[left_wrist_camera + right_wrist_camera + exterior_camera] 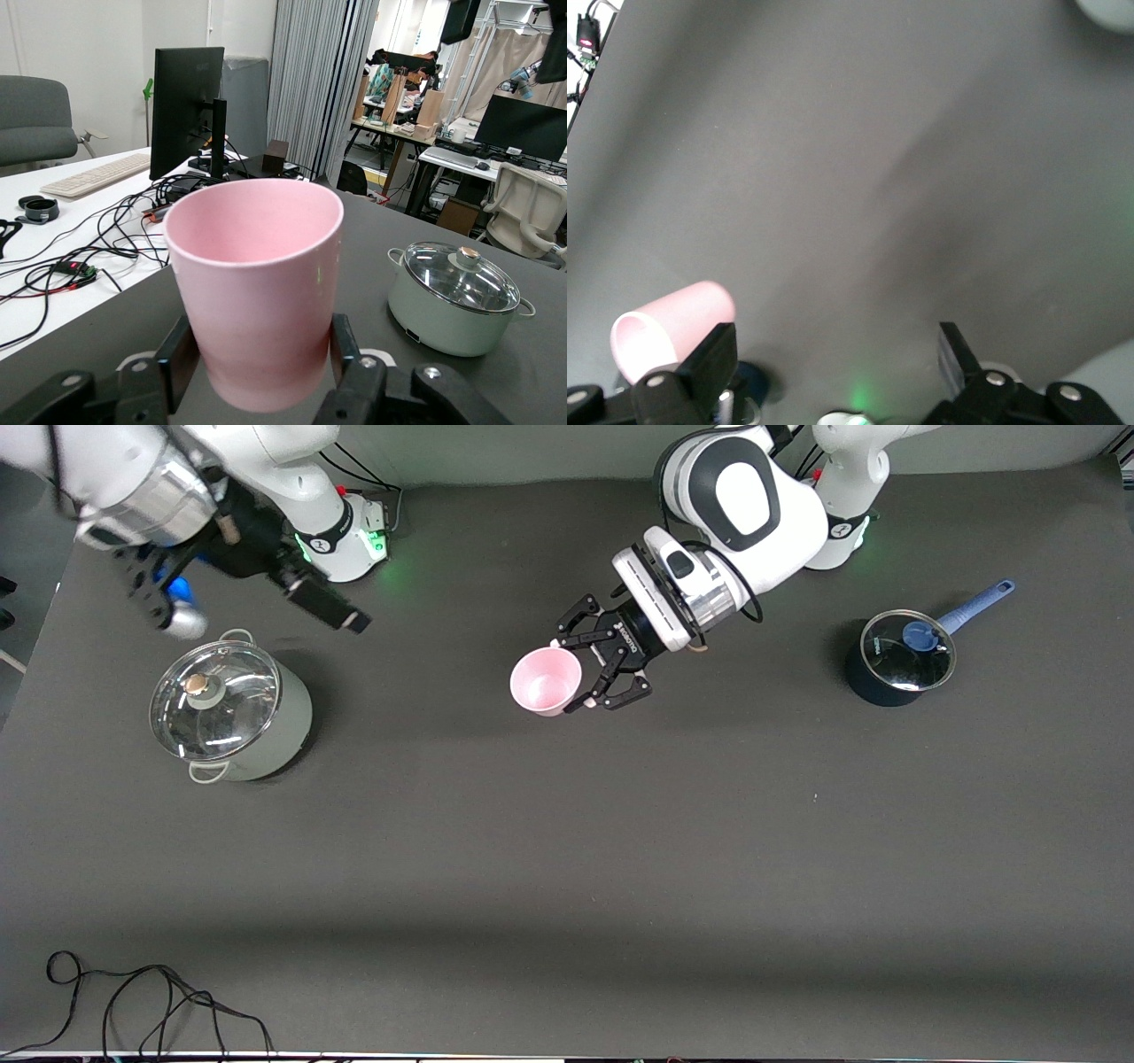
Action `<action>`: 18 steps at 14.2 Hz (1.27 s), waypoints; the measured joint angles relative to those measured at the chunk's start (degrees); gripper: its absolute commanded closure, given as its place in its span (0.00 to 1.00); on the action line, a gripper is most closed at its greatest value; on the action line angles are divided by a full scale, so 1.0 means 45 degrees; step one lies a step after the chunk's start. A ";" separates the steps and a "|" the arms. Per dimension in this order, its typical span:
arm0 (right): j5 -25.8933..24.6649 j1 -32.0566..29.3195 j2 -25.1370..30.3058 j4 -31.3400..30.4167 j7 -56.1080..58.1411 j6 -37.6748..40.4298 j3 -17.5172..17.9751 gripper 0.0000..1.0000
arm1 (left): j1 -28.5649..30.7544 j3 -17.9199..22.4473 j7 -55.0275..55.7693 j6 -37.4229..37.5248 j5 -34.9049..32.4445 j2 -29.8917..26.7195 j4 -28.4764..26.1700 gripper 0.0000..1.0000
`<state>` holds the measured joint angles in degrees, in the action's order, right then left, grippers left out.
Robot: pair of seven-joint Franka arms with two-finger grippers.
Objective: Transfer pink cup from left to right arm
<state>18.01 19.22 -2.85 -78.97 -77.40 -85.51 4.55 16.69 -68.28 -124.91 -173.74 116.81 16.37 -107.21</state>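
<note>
You see the small pale-pink tapered cup [546, 680] upright, rim up, clamped in the left pincer [592, 664] above mid-counter [567, 850]. The right pincer [837, 354] waits spread wide, holding nothing.

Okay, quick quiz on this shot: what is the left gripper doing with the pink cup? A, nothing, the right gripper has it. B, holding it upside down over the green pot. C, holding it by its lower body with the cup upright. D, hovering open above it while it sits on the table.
C: in the left wrist view the left gripper has a finger on either side of the pink cup, low on its body, rim up; the right gripper is open with nothing between its fingers.
</note>
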 measured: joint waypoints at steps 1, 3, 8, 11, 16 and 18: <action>0.0074 0.0222 -0.0189 0.0221 -0.0784 -0.0037 -0.0003 0.00 | -0.0014 0.0000 0.0014 -0.0006 0.0002 0.0002 -0.0001 0.60; 0.0126 0.0680 -0.0780 0.0753 -0.2003 -0.0328 -0.0007 0.00 | -0.0017 0.0003 0.0026 -0.0014 0.0004 0.0014 -0.0002 0.60; -0.0244 0.2273 -0.2679 0.2382 -0.3732 -0.0841 -0.0030 0.00 | -0.0072 0.0005 0.0034 -0.0020 0.0011 0.0042 -0.0010 0.60; -0.0676 0.3016 -0.3584 0.3153 -0.4058 -0.0874 -0.0031 0.00 | -0.0081 0.0011 0.0041 -0.0028 0.0016 0.0045 -0.0015 0.60; -0.0877 0.3164 -0.4288 0.3445 -0.4097 -0.0938 -0.0090 0.02 | -0.0082 0.0022 0.0046 -0.0034 0.0019 0.0046 -0.0016 0.60; -0.1007 0.3164 -0.4507 0.3454 -0.4097 -0.0938 -0.0095 0.27 | -0.0082 0.0023 0.0048 -0.0037 0.0021 0.0047 -0.0019 0.60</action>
<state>13.48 33.46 -23.13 -63.43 -95.84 -89.73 4.12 16.32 -68.18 -124.70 -173.91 116.90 16.58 -107.29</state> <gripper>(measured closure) 0.018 0.348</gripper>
